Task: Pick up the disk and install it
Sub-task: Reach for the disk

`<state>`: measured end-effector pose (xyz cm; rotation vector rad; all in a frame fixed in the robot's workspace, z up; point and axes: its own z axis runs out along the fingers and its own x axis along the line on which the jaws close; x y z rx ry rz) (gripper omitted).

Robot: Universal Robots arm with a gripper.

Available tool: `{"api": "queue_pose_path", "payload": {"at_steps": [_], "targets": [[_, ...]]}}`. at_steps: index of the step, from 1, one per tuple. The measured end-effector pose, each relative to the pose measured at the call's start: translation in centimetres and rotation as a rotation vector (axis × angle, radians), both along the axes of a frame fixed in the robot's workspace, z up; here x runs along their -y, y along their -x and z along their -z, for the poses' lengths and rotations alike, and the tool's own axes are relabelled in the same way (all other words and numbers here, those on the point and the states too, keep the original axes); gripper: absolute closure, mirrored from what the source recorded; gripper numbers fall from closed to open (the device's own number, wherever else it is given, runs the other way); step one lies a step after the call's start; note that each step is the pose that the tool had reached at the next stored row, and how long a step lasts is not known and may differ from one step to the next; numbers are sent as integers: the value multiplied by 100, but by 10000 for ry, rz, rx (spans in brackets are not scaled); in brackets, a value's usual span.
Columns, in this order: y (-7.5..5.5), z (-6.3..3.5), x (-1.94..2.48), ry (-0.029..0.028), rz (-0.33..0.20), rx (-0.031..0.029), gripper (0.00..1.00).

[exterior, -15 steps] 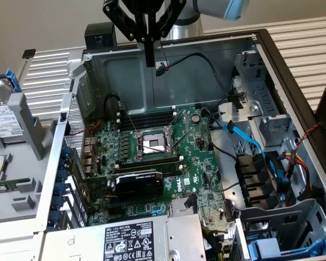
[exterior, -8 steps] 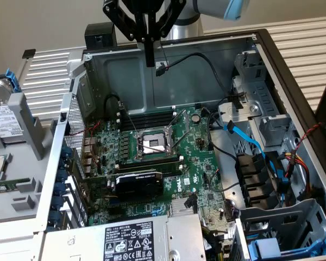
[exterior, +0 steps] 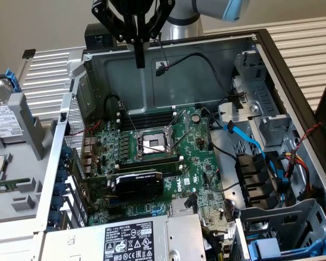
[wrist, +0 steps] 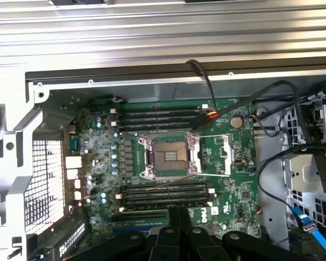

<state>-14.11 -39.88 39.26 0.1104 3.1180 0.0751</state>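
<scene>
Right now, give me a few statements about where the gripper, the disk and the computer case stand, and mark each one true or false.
1. The gripper hangs above the open computer case. True.
2. The gripper holds the disk. False: the disk sits in a grey rack outside the case, at the exterior view's left, and nothing is between the fingers.
3. The processor socket on the motherboard stands open, with no chip in it. True.
4. The case's side cover is on. False: the case is open and the motherboard is in plain view.
5. A blue cable runs inside the case at the exterior view's right. True.
</scene>
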Motion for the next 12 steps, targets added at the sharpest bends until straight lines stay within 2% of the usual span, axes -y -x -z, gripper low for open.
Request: {"api": "queue_pose_path", "payload": {"at_steps": [12], "targets": [[520,0,0,0,0,0,89]]}}
